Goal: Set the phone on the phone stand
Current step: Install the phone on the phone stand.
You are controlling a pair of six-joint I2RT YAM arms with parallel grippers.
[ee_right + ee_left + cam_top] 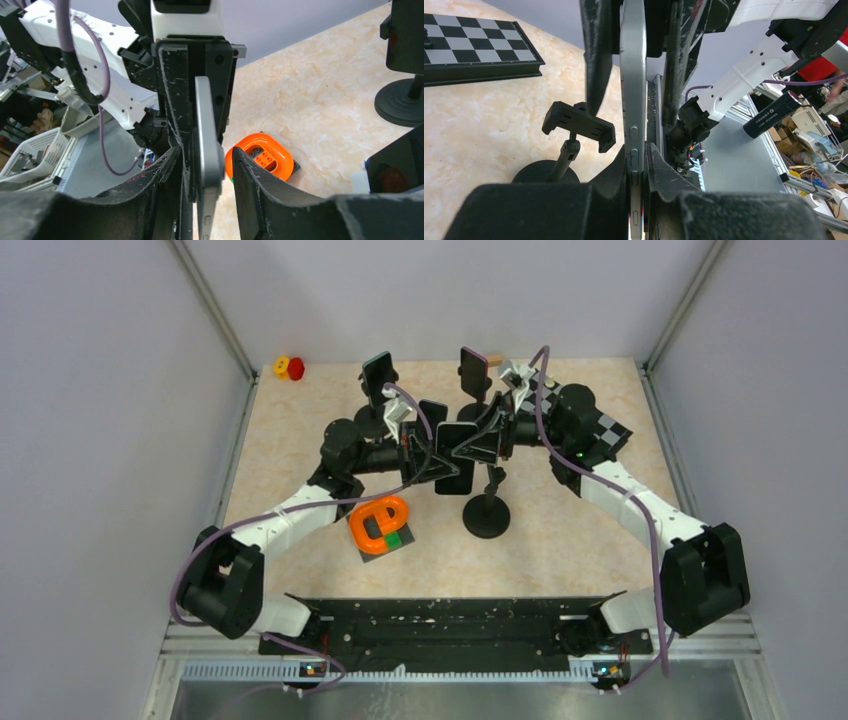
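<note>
The phone (455,455) is a dark slab held on edge above the table's middle, between both grippers. My left gripper (636,150) is shut on its grey edge (633,100). My right gripper (206,150) straddles the phone's other end (207,145) with its jaws open and a gap showing on one side. The empty phone stand has a black round base (486,515). Its clamp head (579,125) sits just beside and below the phone in the left wrist view.
Two other stands holding phones (378,375) (473,370) stand at the back. An orange ring-shaped toy on a dark plate (380,525) lies front left of the stand. A chessboard (600,435) is under the right arm. Red and yellow pieces (290,367) lie at the back left.
</note>
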